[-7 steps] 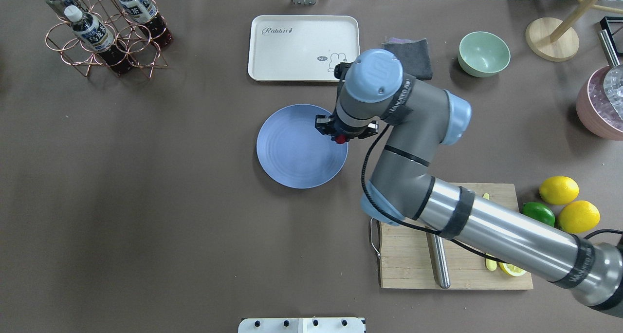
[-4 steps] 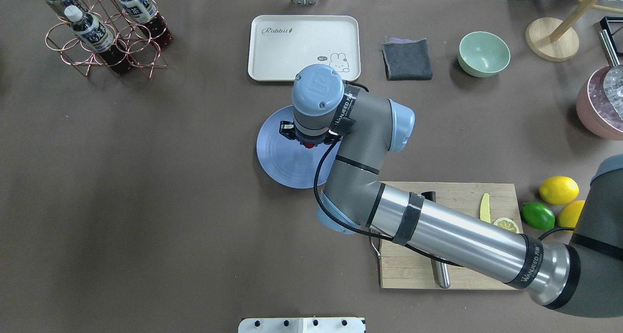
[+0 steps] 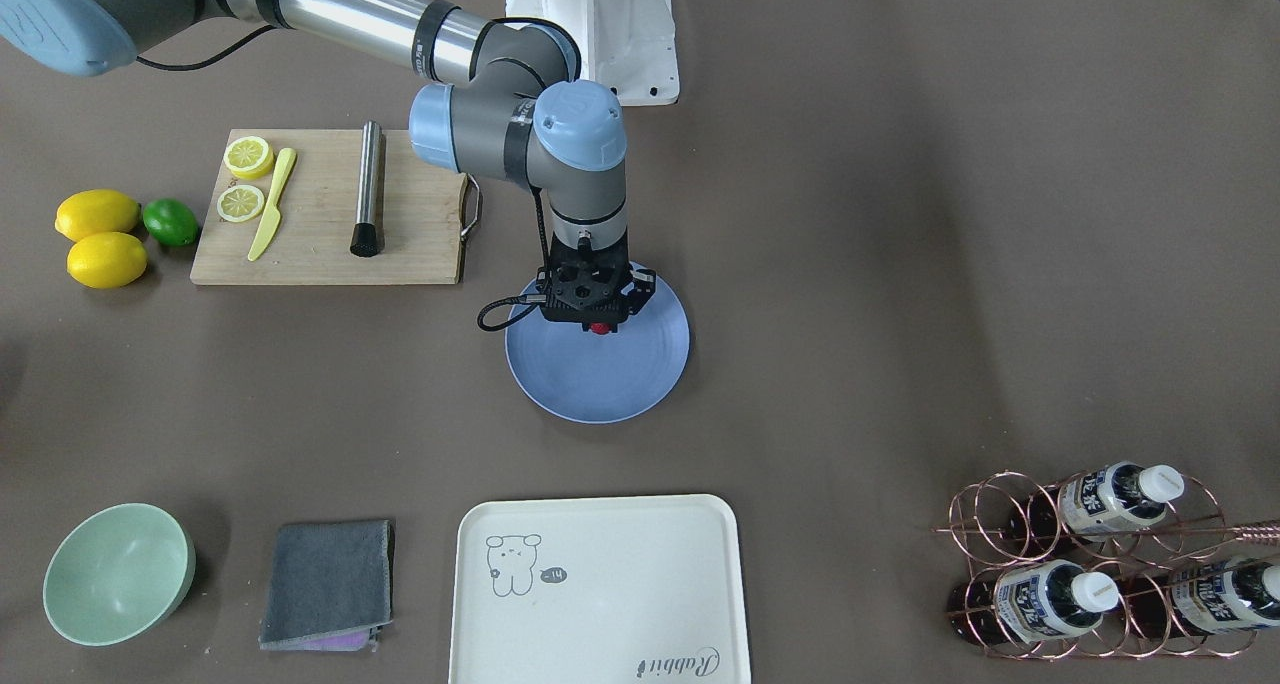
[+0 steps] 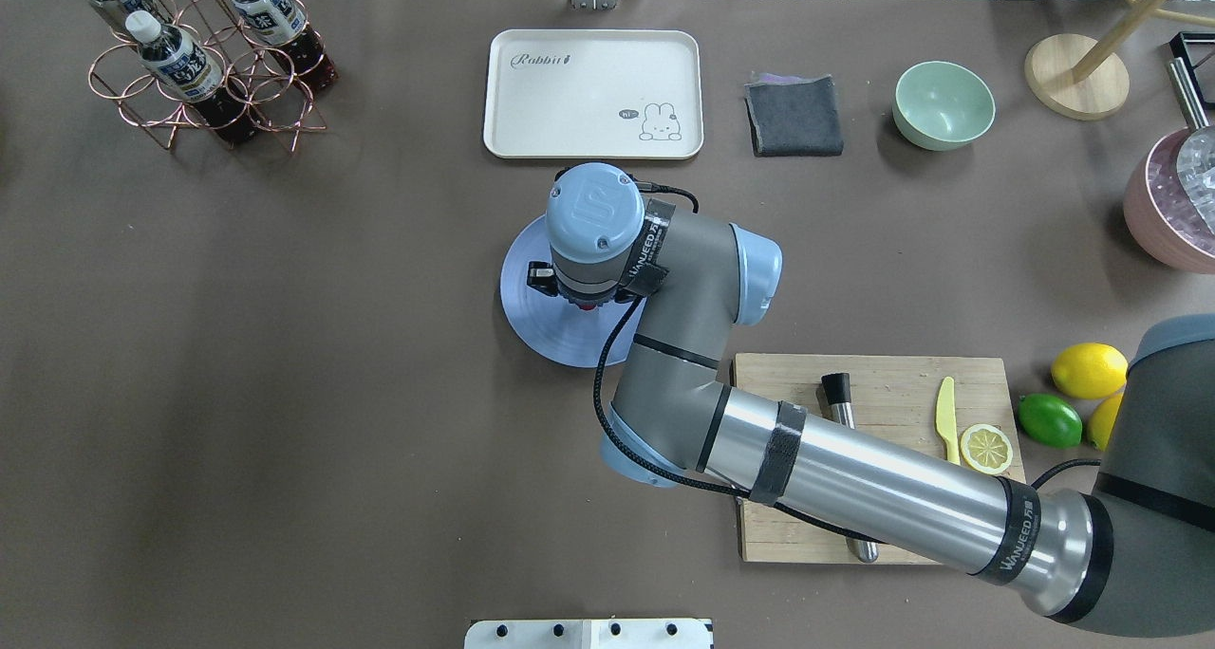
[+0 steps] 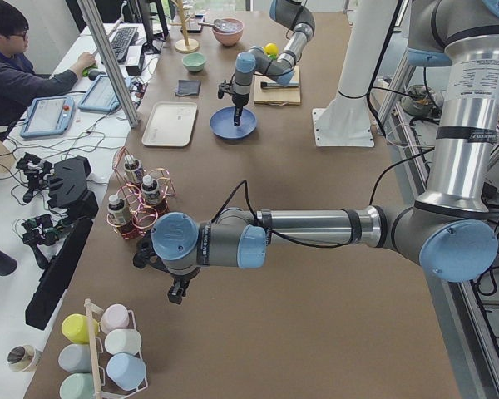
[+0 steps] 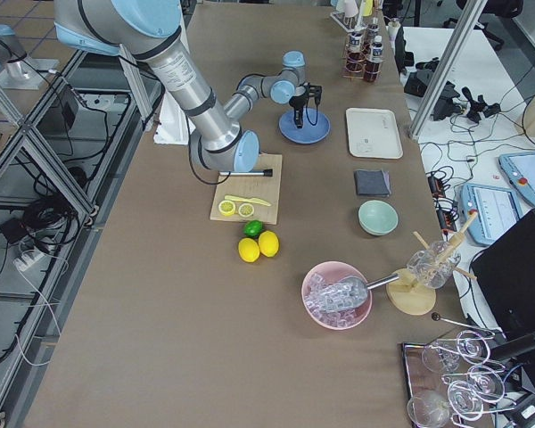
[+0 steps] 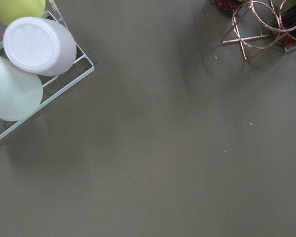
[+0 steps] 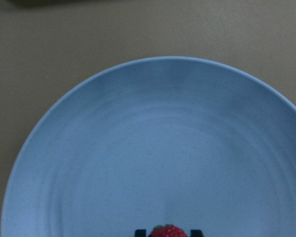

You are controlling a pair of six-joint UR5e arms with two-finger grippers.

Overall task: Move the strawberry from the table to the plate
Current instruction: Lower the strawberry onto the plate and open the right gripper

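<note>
Two dark fingertips [image 8: 140, 233] of the right gripper [image 3: 598, 324] are pressed against the sides of the strawberry [image 8: 167, 231], so that the berry is pinched between them. The strawberry is held over the plate [image 3: 600, 389], above the half of the plate that lies nearer to the robot's base; whether the plate is touched by the berry cannot be told. The plate itself is laid on the table [image 3: 900, 264]. The cutting board [image 3: 320, 224] is found near the plate, on the robot's right of it, and the cream tray [image 3: 600, 584] is placed near the plate on the side away from the robot. The left gripper [image 5: 179, 291] is seen only by the side camera, well apart from the plate and close to the bottle rack [image 5: 135, 196]; whether its fingers are spread or pressed together cannot be told.
</note>
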